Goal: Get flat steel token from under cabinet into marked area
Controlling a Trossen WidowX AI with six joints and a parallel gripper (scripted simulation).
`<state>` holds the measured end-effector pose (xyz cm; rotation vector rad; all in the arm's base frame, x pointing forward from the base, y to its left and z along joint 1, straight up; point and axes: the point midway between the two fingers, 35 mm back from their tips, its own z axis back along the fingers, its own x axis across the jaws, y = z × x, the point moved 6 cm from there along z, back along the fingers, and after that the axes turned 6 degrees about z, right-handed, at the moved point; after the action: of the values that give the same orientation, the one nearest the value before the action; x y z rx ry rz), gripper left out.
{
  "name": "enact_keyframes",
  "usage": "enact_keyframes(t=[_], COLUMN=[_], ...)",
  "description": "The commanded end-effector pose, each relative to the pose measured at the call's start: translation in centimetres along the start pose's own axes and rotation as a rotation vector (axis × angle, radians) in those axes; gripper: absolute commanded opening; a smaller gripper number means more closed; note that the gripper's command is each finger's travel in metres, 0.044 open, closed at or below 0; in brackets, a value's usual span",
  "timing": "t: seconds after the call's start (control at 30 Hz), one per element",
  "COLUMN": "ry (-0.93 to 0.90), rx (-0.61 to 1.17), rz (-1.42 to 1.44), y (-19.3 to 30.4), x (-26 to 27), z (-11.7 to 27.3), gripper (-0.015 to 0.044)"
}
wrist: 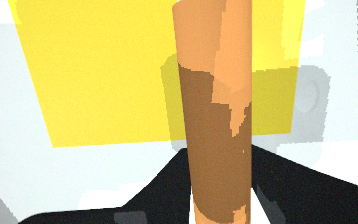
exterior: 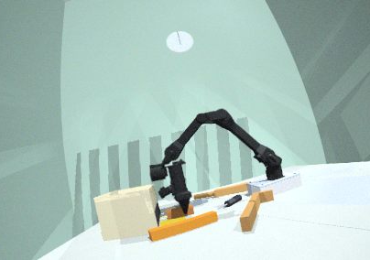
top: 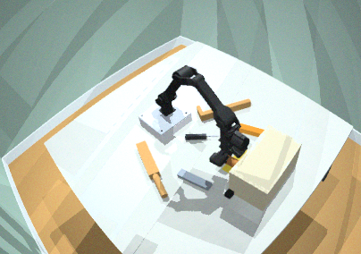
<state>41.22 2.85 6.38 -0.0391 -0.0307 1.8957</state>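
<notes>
The cream cabinet [top: 264, 163] [exterior: 125, 212] stands at the table's far end from the arm's base. The yellow marked area [top: 226, 169] [exterior: 173, 222] [wrist: 100, 75] lies in front of it. My gripper [exterior: 186, 211] [wrist: 214, 152] is shut on an orange-brown wooden piece [top: 232, 162] [exterior: 175, 212] [wrist: 217, 115], low over or beside the marked area. In the wrist view the piece runs up from between the fingers across the yellow. The steel token is not visible in any view; the cabinet's underside is hidden.
An orange bar [top: 251, 130] [exterior: 183, 225] lies beside the marked area. An L-shaped wooden piece [top: 225, 111] [exterior: 250, 215], a screwdriver [top: 196, 137] [exterior: 233, 200], a wooden paddle [top: 147, 161] and a grey-blue bar [top: 194, 179] lie around. A small black block [top: 229, 193] is near the cabinet's corner.
</notes>
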Motion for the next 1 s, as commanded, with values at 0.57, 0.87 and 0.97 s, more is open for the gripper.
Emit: enact_keyframes(t=[0.57,0.87,0.97], ry=[-0.007,-0.007,-0.007], rx=[0.003,0.004,0.004], rz=[0.011,0.011,0.011], y=[1.0,1.8,2.0], x=[0.6,0.7,0.7], z=[-0.1,-0.1,-0.1], gripper=[0.0000,0.0000,0.0000])
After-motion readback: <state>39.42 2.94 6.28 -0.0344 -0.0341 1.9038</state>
